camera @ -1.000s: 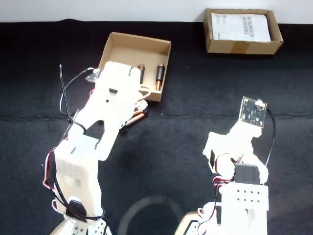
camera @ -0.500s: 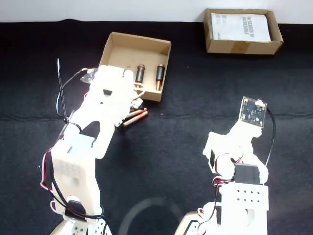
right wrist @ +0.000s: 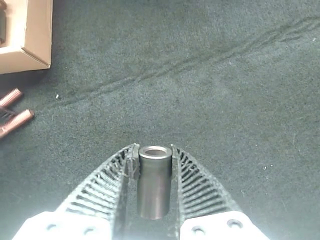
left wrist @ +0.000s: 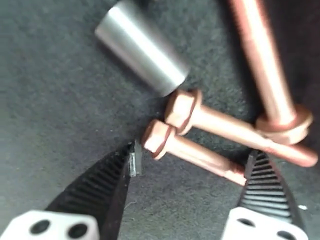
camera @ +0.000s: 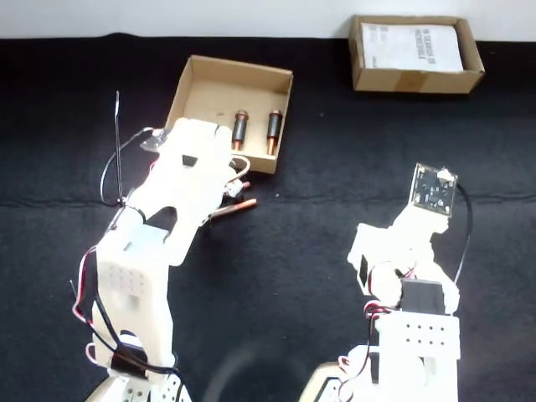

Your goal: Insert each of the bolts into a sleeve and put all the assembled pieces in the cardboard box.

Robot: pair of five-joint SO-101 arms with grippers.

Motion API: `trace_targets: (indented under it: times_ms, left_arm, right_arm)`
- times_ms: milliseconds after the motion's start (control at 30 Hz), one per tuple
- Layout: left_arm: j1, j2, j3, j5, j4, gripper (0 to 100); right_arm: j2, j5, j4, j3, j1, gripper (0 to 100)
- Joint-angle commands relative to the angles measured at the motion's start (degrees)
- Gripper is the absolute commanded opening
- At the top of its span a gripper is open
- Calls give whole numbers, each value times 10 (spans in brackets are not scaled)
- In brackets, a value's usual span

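Note:
My left gripper [left wrist: 193, 159] is open just above the black mat, its fingers on either side of a copper bolt [left wrist: 187, 151]. Two more copper bolts [left wrist: 227, 127] [left wrist: 262, 65] lie close to it, and a loose silver sleeve [left wrist: 142, 47] lies beside them. In the high view the left arm [camera: 197, 167] covers this pile next to the open cardboard box [camera: 194, 88]; one bolt [camera: 236, 207] and the tip of another stick out. Two assembled pieces [camera: 239, 128] [camera: 273, 131] lie in the box. My right gripper [right wrist: 154, 150] is shut on an upright grey sleeve [right wrist: 154, 185] above bare mat.
A second cardboard box [camera: 368, 77] holding a printed sheet stands at the back right. In the right wrist view a corner of the cardboard box [right wrist: 30, 35] and bolt tips [right wrist: 12, 112] show. The right arm [camera: 410, 251] stands at the front right.
The left arm has shifted slightly over the bolt pile, and it now hides most of one of the two bolts that showed beside it. The right arm has not moved.

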Motion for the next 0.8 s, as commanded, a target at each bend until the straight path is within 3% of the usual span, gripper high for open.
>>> trace_targets:
  times_ms: [0,200,400,633,767]
  left_arm:
    - [10,5,2,-3,55,319]
    - [-8,0,4,-42,100,300]
    - [-20,6,1,-102,97,71]
    - [-21,-2,-5,-107,104,107]
    - [-18,-35,-7,-115,118,200]
  right_arm:
    - [2,4,-10,-29,-4,6]
    - [2,4,-11,-29,-4,6]
    - [2,4,-10,-30,-4,6]
    - [1,4,-7,-26,-4,6]
    - [1,4,-6,-26,-4,6]
